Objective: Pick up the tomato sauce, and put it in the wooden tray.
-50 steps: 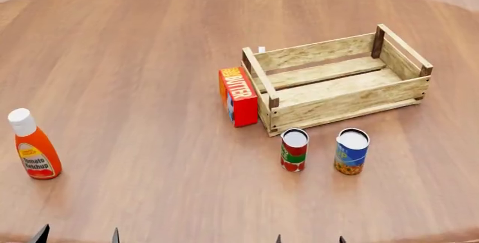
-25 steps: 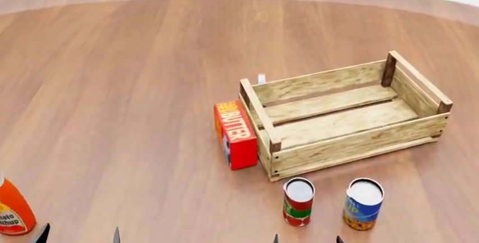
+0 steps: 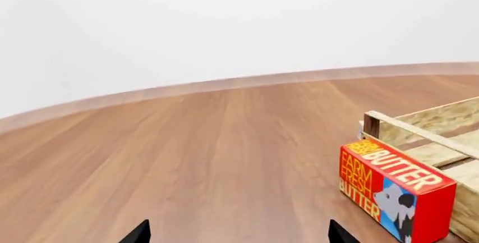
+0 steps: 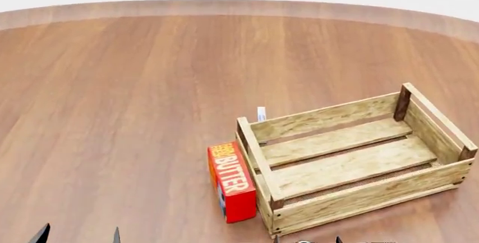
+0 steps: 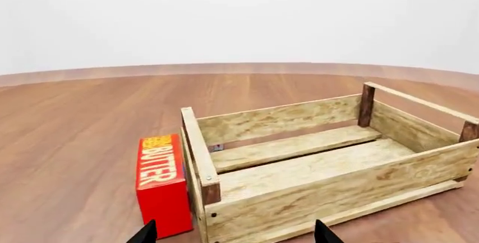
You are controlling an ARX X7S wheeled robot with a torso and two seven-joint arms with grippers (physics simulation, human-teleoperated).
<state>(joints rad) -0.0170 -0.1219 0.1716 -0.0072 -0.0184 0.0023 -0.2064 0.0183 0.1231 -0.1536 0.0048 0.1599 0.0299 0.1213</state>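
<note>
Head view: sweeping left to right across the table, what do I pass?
Left end effector fingertips at the bottom edge → butter box → wooden tray. The tomato sauce can cannot be made out in this view.

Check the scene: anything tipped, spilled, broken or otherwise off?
Nothing stands out. The wooden tray sits flat on the table, intact and empty. The butter box stands on edge beside its end wall. A small pale object shows behind the tray's far corner, too hidden to identify.
</note>
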